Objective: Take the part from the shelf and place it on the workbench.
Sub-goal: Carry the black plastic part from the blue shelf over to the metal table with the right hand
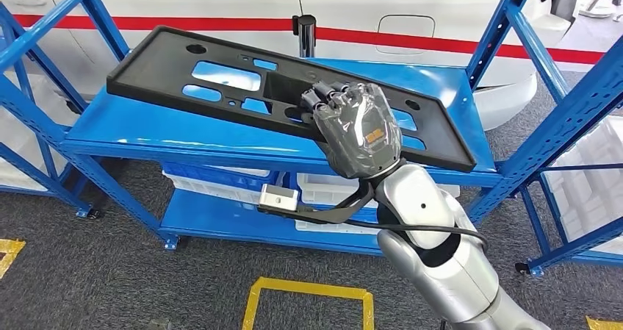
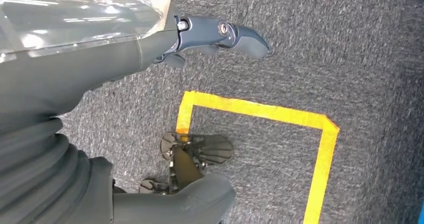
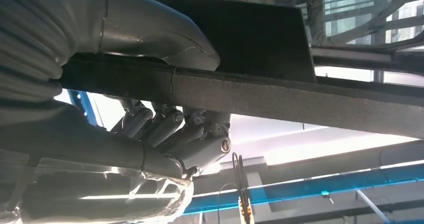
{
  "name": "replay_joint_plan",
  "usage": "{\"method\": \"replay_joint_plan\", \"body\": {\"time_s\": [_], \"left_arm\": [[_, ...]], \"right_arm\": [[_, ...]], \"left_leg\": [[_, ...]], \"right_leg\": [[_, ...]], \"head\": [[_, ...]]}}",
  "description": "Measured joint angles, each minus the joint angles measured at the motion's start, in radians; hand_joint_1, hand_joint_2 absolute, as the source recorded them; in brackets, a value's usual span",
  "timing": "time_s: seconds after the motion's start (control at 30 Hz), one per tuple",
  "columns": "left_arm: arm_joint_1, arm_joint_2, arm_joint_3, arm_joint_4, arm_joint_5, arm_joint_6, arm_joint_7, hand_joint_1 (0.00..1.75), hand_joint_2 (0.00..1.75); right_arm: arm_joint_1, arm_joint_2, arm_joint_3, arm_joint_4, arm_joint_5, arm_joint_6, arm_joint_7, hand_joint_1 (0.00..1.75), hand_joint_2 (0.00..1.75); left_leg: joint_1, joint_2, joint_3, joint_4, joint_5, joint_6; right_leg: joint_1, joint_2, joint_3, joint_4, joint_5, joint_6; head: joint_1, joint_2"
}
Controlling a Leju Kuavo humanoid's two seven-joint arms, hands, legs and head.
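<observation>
Black moulded plastic, a long flat panel part with cut-out windows [image 1: 220, 80], is held in the air above the top level of the blue steel shelf [image 1: 117, 135]. Its long axis runs from my far left down toward my near right, and it is tilted and raised off the shelf surface, though I cannot tell how far.

My right robot hand [image 1: 358, 128] is on the near long edge of the part, right of its middle. In the head view my dark fingers [image 1: 328, 95] curl over the top face into one of the cut-outs. In the right wrist view the thick grey thumb [image 3: 165, 32] presses one face of the edge and the fingers [image 3: 175, 126] wrap the opposite face, so the edge is clamped between them. State: grasping the part, firmly as far as I can judge.

My left robot hand [image 2: 222, 34] hangs over grey carpet and a yellow tape outline [image 2: 300, 119]. It holds nothing; fingers extended and apart.

Judgement: the right arm is the only one near the part. The grip is off-centre, so the long left end will want to droop now that it is clear of the shelf. No desk is visible from here; the part is not yet delivered.
</observation>
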Motion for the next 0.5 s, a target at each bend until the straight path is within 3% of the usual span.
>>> {"method": "replay_joint_plan", "body": {"time_s": [0.1,0.13,0.17,0.2,0.27,0.33,0.37,0.43,0.5], "left_arm": [[0.002,0.000,0.000,0.001,0.000,0.000,0.000,0.00,1.75],[0.002,0.000,0.000,0.001,0.000,0.000,0.000,0.00,1.75],[0.002,0.000,0.000,0.002,0.000,0.000,0.000,0.00,1.75],[0.002,0.000,0.000,0.002,0.001,0.000,0.001,0.00,1.75],[0.001,0.000,0.000,0.002,0.001,0.000,0.001,0.00,1.75],[0.000,0.000,0.000,0.002,0.002,0.001,0.000,0.00,1.75],[-0.001,0.000,0.000,0.002,0.002,0.001,0.000,0.00,1.75],[0.000,0.000,0.000,0.002,0.002,0.003,-0.002,0.00,1.75],[0.001,-0.001,0.000,0.003,0.003,0.004,-0.002,0.00,1.75]], "right_arm": [[-0.002,0.000,0.005,0.003,0.002,0.001,0.000,1.75,1.75],[-0.002,0.000,0.007,0.005,0.002,0.001,0.000,1.75,1.75],[-0.002,0.000,0.009,0.007,0.002,0.001,0.000,1.75,1.75],[-0.002,0.001,0.011,0.009,0.001,0.002,0.000,1.75,1.75],[0.000,0.001,0.013,0.012,-0.003,0.001,-0.003,1.75,1.75],[0.003,0.001,0.015,0.014,-0.013,-0.004,-0.009,1.75,1.75],[0.005,0.001,0.017,0.015,-0.018,-0.010,-0.012,1.75,1.75],[0.013,0.001,0.020,0.017,-0.029,-0.025,-0.019,1.75,1.75],[0.024,0.000,0.021,0.022,-0.040,-0.040,-0.025,1.75,1.75]], "left_leg": [[0.009,-0.004,-0.044,0.157,-0.141,-0.018],[0.013,-0.004,-0.052,0.212,-0.165,-0.024],[0.016,-0.004,-0.049,0.246,-0.169,-0.028],[0.020,-0.004,-0.031,0.247,-0.153,-0.031],[0.028,-0.005,0.054,0.150,-0.107,-0.032],[0.028,-0.009,0.147,0.018,-0.097,-0.028],[0.025,-0.011,0.170,-0.022,-0.103,-0.025],[0.016,-0.012,0.166,-0.043,-0.100,-0.010],[0.012,-0.007,0.149,-0.049,-0.077,0.014]], "right_leg": [[-0.001,-0.003,-0.032,0.000,0.031,-0.020],[0.000,-0.003,-0.043,0.001,0.042,-0.019],[0.000,-0.003,-0.055,0.002,0.051,-0.018],[0.000,-0.003,-0.066,0.003,0.059,-0.015],[-0.001,-0.003,-0.083,0.006,0.074,-0.006],[0.001,-0.003,-0.093,0.007,0.088,0.008],[0.002,-0.004,-0.097,0.007,0.096,0.016],[0.003,-0.006,-0.103,0.002,0.113,0.033],[0.002,-0.005,-0.119,0.018,0.095,0.038]], "head": [[-0.007,0.000],[-0.007,0.000],[-0.007,0.000],[-0.007,0.000],[-0.007,0.000],[-0.006,0.000],[-0.006,0.000],[-0.004,0.000],[-0.003,0.000]]}}
